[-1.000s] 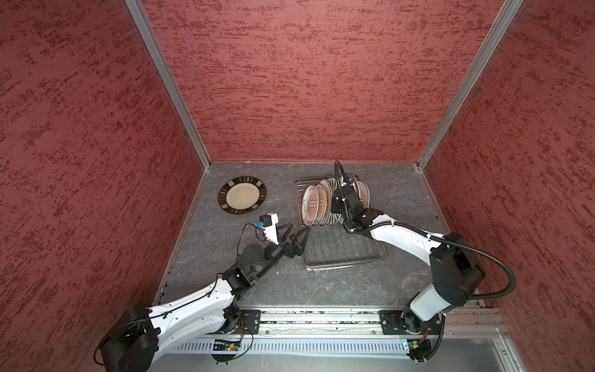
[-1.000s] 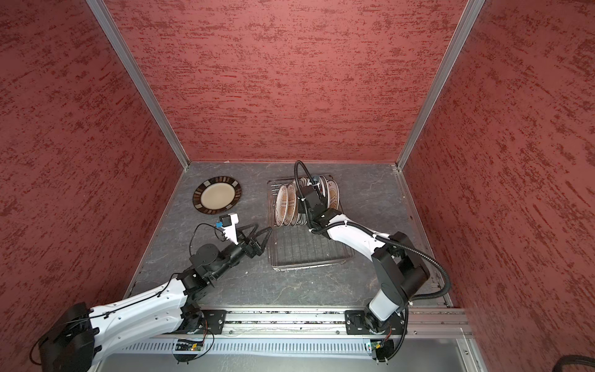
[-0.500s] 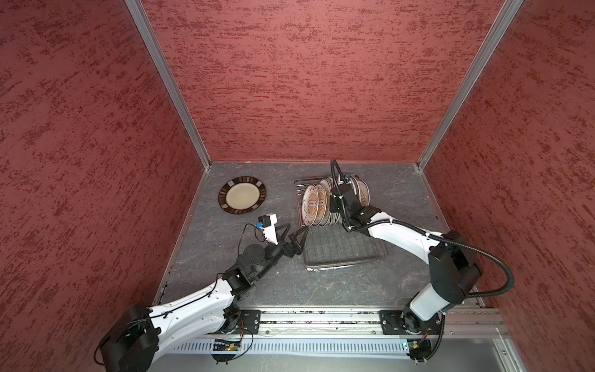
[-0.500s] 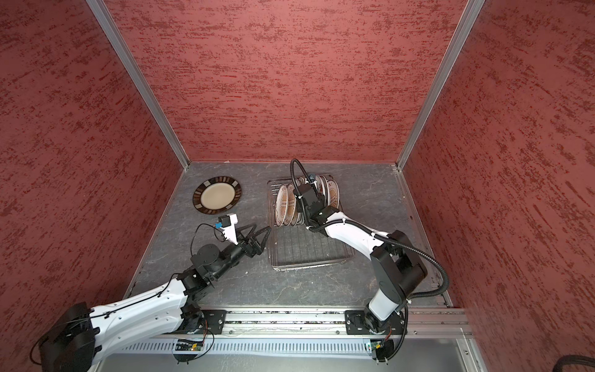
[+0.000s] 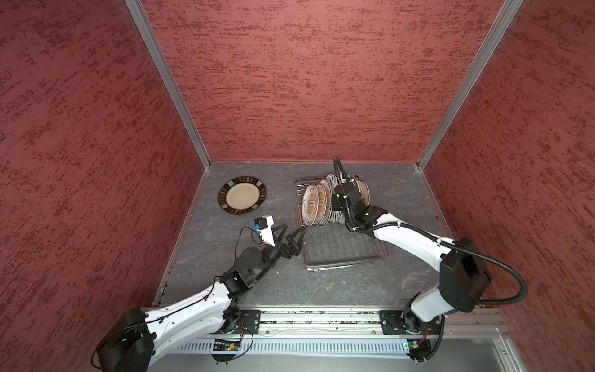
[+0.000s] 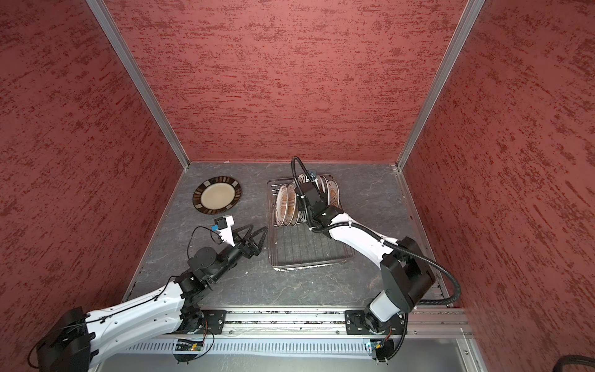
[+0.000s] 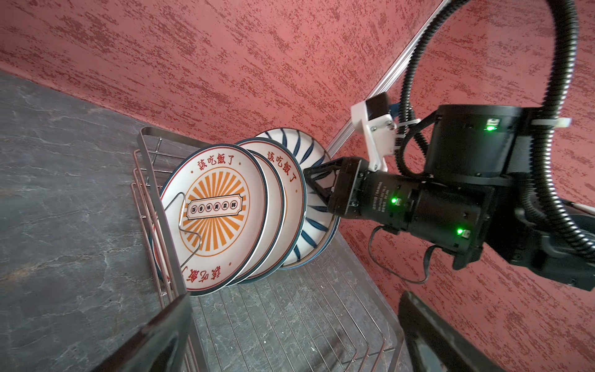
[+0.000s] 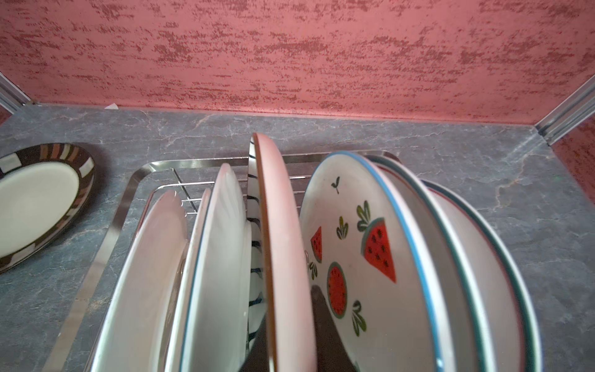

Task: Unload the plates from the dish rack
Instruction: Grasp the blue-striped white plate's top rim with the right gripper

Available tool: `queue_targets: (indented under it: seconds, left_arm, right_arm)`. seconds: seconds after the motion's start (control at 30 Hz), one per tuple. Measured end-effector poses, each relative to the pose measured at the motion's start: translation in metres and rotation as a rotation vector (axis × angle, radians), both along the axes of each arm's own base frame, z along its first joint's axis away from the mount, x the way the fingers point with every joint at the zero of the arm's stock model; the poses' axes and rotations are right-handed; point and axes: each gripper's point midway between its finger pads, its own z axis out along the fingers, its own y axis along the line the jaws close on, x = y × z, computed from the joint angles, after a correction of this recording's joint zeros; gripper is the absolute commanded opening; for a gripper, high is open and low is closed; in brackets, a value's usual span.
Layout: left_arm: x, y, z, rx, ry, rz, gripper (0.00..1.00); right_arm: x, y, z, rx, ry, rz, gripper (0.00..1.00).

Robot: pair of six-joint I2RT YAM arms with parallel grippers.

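Several plates (image 5: 314,204) stood on edge in both top views, packed in a row across the far end of the dish rack (image 5: 341,248), faces turned left and right. One dark-banded plate (image 5: 242,195) lay flat on the desk (image 5: 257,283), far left and well apart. The right end effector (image 5: 335,203) reached from the near right into the middle of that row. The left end effector (image 5: 295,228) hovered just beside the rack's near left rim, jaws spread wide and empty.

From the left wrist, the sunburst plate (image 7: 214,209) fronted the row, and the right end effector (image 7: 309,184) gripped the blue-striped plate (image 7: 309,145) by its rim.

From the right wrist, a pink-rimmed plate (image 8: 283,241) stood edge-on, higher than its neighbours, with the jaws closed on its rim. One of the fingers (image 8: 325,322) showed between it and the watermelon plate (image 8: 363,244). The clear way out looked to be straight up, along the plate's own plane, and the right arm was the nearer.
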Motion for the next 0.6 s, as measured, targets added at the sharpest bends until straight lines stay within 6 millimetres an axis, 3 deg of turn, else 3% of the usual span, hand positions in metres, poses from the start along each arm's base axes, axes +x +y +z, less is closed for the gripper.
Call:
queue_targets:
  seconds: [0.4, 0.6]
  left_arm:
    - [-0.004, 0.001, 0.004, -0.012, -0.011, -0.005, 0.99]
    - [-0.006, 0.0, 0.004, -0.009, -0.009, -0.008, 0.99]
  right_arm:
    - [-0.016, -0.022, 0.054, -0.015, -0.113, -0.042, 0.0]
    - [-0.033, -0.035, 0.067, 0.0, -0.146, -0.038, 0.0]
